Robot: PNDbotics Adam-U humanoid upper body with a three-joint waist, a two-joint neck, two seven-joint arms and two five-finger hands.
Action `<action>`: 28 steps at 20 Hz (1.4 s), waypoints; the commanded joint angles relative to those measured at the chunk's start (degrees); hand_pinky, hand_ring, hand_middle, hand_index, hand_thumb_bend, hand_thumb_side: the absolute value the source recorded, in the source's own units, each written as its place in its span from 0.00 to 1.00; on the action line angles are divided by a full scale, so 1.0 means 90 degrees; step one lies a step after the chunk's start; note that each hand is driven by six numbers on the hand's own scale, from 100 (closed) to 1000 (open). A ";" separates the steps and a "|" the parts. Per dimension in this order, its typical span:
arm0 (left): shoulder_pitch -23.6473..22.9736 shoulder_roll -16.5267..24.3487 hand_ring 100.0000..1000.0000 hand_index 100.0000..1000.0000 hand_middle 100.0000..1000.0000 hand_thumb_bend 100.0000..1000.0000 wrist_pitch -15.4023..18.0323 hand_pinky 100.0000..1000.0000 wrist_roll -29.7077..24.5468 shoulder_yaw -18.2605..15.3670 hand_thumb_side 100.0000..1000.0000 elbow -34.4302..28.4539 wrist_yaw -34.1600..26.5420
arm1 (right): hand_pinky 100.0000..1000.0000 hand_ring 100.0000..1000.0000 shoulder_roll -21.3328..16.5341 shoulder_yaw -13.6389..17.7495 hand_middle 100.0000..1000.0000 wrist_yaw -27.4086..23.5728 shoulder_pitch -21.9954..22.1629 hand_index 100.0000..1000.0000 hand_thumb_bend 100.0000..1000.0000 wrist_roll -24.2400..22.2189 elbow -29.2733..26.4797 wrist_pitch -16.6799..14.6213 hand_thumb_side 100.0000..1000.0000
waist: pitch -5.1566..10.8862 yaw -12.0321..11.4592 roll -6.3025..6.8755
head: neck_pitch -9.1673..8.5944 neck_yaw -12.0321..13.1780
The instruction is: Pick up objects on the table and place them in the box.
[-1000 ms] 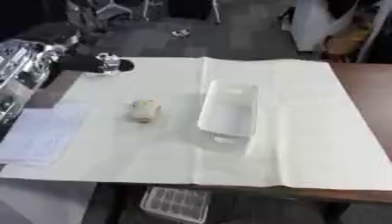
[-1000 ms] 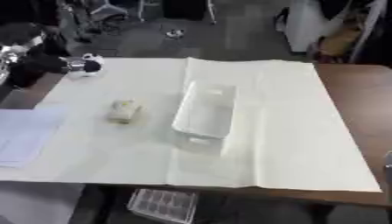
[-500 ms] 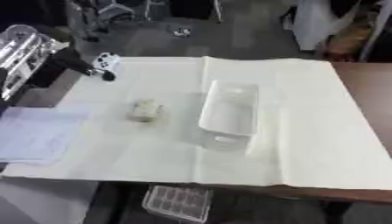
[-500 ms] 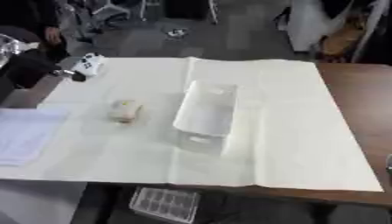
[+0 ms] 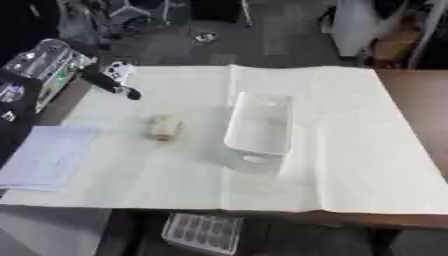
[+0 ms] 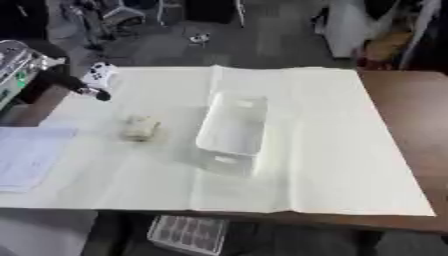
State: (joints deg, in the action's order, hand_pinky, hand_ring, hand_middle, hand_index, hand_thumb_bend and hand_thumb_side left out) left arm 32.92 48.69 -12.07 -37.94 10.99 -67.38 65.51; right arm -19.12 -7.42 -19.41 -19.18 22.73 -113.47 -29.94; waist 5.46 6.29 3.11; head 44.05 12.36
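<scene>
Surface (image 5: 350,150): covered by a pale cloth, presumably to keep the work area uniform.
Box (image 5: 260,122): white, empty, set at the centre, open side up so objects can be dropped in.
Left hand (image 5: 109,85): seen at 10 o'clock, above the cloth's edge; its fingers are released.
Object (image 5: 164,127): small, pale, left lying at 9 o'clock just beside the box, not yet picked up.

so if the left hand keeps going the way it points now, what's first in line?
Probably the small beige object. The left hand points down-right across the white cloth, roughly toward it. Depth is unclear, so it might pass above or just beside it.
</scene>
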 commanded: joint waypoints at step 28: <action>0.0833 -0.0628 0.44 0.67 0.59 1.00 0.0307 0.15 0.0447 -0.0028 1.00 0.1860 -0.0142 | 0.30 0.40 0.0129 -0.0097 0.40 -0.0164 -0.0222 0.57 0.00 -0.0182 -0.0045 0.0028 1.00 | -0.0054 0.0262 0.0064 | 0.0007 0.0352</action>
State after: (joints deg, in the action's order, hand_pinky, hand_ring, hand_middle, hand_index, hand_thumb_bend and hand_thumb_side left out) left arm 38.86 41.97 -9.32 -32.95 11.07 -50.57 63.34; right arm -18.05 -8.36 -20.66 -20.04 21.39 -113.46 -29.60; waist 4.66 8.63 3.65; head 44.09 14.78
